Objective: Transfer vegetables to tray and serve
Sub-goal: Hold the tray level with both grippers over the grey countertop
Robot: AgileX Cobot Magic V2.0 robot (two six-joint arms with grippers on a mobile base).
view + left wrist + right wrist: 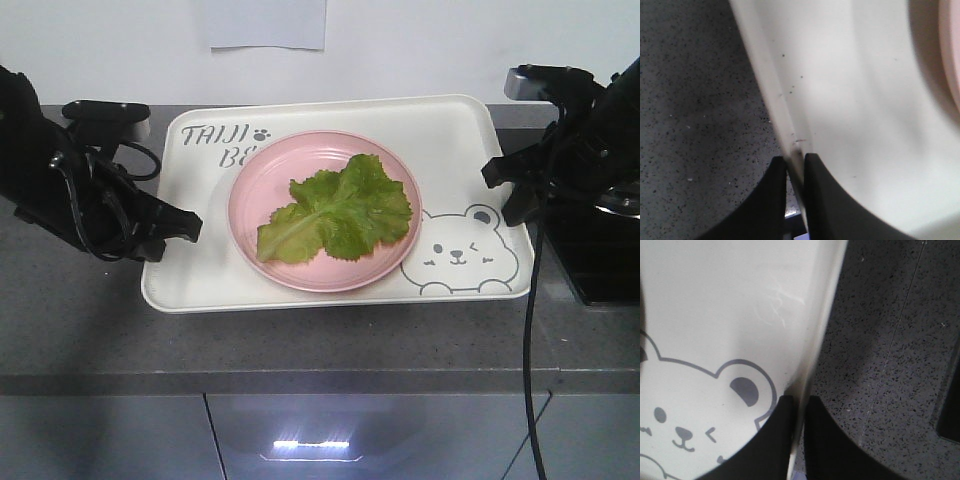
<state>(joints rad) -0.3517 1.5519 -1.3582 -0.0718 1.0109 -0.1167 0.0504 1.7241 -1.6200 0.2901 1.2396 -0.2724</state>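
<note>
Crinkled green vegetables [335, 212] on pink plate [262, 180], cream tray [190, 285], left gripper [795, 165] and right gripper [799, 402] pinching its rims

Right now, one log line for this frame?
left gripper: shut on cream-white plastic tray | right gripper: shut on tray | green lettuce: on pink plate

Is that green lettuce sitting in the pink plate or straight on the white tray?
In the plate: the lettuce lies inside the pink plate, which rests on the tray.

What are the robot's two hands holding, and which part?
Both hold the tray by its rim: the left gripper pinches the left edge, the right gripper the right edge beside the bear drawing.
</note>
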